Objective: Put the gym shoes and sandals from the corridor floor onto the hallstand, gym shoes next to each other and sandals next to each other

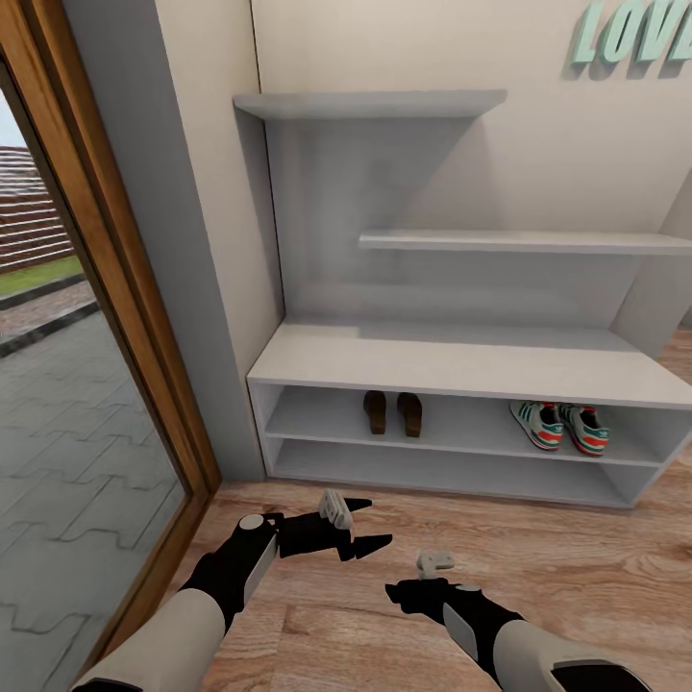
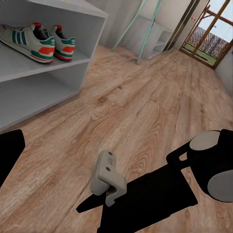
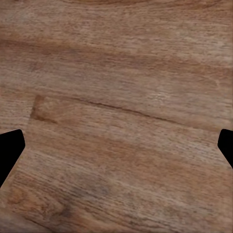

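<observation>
The pale grey hallstand [image 1: 452,360] stands against the wall ahead. On its upper shelf opening the two brown sandals [image 1: 392,413] sit side by side at the left. The two cream gym shoes [image 1: 560,426] sit side by side at the right, and show close up in the left wrist view [image 2: 39,42]. My left gripper [image 1: 378,522] hovers open and empty over the corridor floor [image 1: 577,557] in front of the rack. My right gripper [image 1: 396,593] is low beside it, open [image 3: 116,150] with only floor planks [image 3: 116,97] between its fingers.
A glass door in a wooden frame [image 1: 125,317] runs along the left, with a grey wall post next to the rack. Teal letters [image 1: 634,34] hang on the wall. In the left wrist view, a pale shelf unit [image 2: 145,29] stands far down the corridor.
</observation>
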Tool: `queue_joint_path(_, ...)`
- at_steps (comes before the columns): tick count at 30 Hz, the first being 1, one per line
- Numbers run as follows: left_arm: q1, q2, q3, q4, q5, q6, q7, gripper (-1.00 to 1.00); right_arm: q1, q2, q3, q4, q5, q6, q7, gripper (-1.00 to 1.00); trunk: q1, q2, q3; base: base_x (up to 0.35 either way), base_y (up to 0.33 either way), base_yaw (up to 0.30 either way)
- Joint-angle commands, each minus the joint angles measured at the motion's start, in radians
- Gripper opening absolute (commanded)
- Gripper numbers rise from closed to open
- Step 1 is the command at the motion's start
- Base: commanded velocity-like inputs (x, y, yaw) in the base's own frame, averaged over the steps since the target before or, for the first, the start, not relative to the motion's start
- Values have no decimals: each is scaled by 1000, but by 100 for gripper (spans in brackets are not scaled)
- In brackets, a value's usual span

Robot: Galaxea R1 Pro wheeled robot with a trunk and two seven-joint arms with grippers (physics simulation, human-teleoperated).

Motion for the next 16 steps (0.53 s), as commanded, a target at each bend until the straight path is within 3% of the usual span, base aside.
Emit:
queue_joint_path(1, 0, 0, -1, 0, -2, -8, 0, 100, 0, 0, 3, -1, -4, 3, 2, 100, 0, 0, -1, 0, 0, 0)
queue_joint_path(16, 0, 0, -1, 0, -2, -8, -1, 100, 0, 0, 3, -1, -4, 3, 2, 100, 0, 0, -1, 0, 0, 0)
